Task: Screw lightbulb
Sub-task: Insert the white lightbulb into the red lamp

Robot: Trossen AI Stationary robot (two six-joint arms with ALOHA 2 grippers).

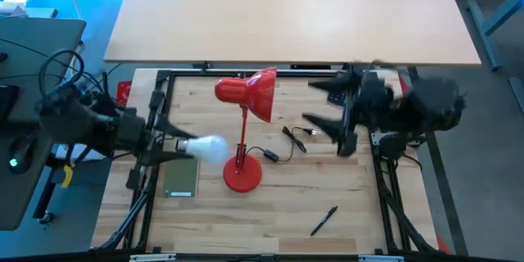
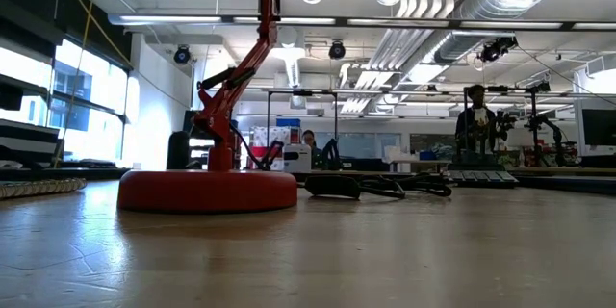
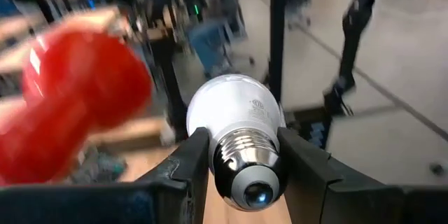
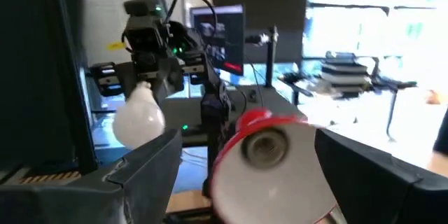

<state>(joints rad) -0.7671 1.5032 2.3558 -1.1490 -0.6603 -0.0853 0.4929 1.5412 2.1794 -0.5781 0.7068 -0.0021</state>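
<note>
Near the bench's left edge, left gripper (image 1: 168,149) is clamped on the bulb (image 1: 206,148) by its metal base. Right gripper (image 1: 327,106) hangs with fingers apart beside the shade (image 1: 250,92). Steady the shade first, then align threads squarely with the socket (image 4: 264,145).

Surface: light wooden table (image 1: 327,196) inside a black frame.
Centre: red desk lamp (image 1: 243,173) standing on its round base.
Right of base: black cable (image 1: 288,143).
Near right: black pen (image 1: 323,220).
Left: small greenish box (image 1: 181,182).
</note>
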